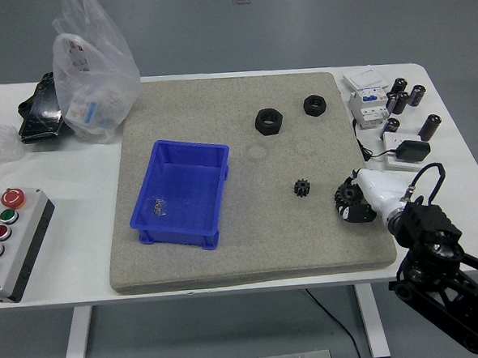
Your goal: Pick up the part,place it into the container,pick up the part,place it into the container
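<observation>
Right hand [356, 202] — fingers curled around a black gear [346, 193] at the mat's [251, 251] right edge. A smaller gear [303, 188] lies just left — the blue container [183, 192] sits well apart, further left.

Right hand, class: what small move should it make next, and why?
Probably close the fingers fully on the larger gear and lift. The right hand sits right at that gear on the grey mat, while the blue container holds no black part yet.
</observation>
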Robot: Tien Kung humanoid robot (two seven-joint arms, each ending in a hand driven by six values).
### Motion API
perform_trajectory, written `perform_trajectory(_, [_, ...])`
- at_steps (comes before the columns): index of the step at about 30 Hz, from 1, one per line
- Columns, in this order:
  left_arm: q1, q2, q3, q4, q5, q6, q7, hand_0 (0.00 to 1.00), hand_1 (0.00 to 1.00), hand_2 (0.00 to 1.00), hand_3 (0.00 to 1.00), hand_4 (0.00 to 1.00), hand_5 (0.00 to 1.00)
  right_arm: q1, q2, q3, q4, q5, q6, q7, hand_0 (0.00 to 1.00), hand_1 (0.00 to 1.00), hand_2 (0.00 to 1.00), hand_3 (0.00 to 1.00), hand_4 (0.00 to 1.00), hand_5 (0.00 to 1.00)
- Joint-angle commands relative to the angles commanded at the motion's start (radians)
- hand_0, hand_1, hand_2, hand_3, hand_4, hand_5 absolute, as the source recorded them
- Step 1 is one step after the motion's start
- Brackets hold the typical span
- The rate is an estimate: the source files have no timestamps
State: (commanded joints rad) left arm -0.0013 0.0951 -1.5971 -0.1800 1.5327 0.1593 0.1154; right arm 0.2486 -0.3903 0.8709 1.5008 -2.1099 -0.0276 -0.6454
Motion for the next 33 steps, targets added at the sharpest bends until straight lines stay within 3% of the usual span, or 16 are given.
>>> perform_trajectory(9, [0.0, -0.001, 0.001, 0.0, -0.002, 0.001, 0.002, 0.627, 0.564, 0.554, 0.613, 0.687, 0.276, 0.096, -0.003, -0.066, 0.044, -0.028, -0.054, 0.0, 0.437, 0.586, 0.514, 0.585, 0.513, 0.002])
perform_trajectory(13, [-0.001, -0.001, 0.002, 0.0, -0.001, 0.001, 0.004, 0.627, 0.564, 0.554, 0.613, 0.686, 0.276, 0.172, 0.024, -0.138, 0.038, 0.015, -0.12, 0.0, 0.437, 0.585, 0.513, 0.585, 0.514, 0.004])
perform_trajectory(19, [0.001, -0.002, 0.003, 0.0, -0.001, 0.001, 0.008, 0.627, 0.565, 0.554, 0.613, 0.686, 0.276, 0.299, 0.097, -0.262, -0.002, 0.154, -0.268, 0.004, 0.414, 0.572, 0.517, 0.587, 0.519, 0.002])
perform_trajectory(24, [0.003, -0.003, 0.001, 0.0, 0.0, 0.002, 0.013, 0.627, 0.565, 0.554, 0.613, 0.686, 0.276, 0.377, 0.137, -0.358, -0.034, 0.267, -0.376, 0.071, 0.414, 0.572, 0.517, 0.587, 0.519, 0.002])
perform_trajectory(25, [0.003, -0.003, 0.001, 0.0, 0.0, 0.002, 0.013, 0.627, 0.564, 0.554, 0.612, 0.687, 0.277, 0.39, 0.142, -0.376, -0.039, 0.289, -0.386, 0.082, 0.461, 0.6, 0.578, 0.628, 0.399, 0.026])
perform_trajectory(30, [0.003, -0.003, 0.001, 0.0, 0.0, 0.003, 0.015, 0.627, 0.564, 0.554, 0.612, 0.687, 0.277, 0.442, 0.159, -0.46, -0.048, 0.391, -0.352, 0.112, 0.461, 0.6, 0.578, 0.628, 0.399, 0.026])
perform_trajectory(31, [0.002, -0.003, 0.001, 0.0, 0.0, 0.003, 0.015, 0.627, 0.563, 0.554, 0.611, 0.687, 0.277, 0.45, 0.16, -0.475, -0.045, 0.411, -0.343, 0.116, 0.528, 0.699, 0.715, 0.804, 0.376, 0.155])
perform_trajectory(33, [0.002, -0.003, 0.001, 0.0, 0.001, 0.002, 0.015, 0.627, 0.563, 0.554, 0.611, 0.687, 0.277, 0.461, 0.161, -0.496, -0.042, 0.441, -0.331, 0.123, 0.528, 0.699, 0.715, 0.804, 0.376, 0.155])
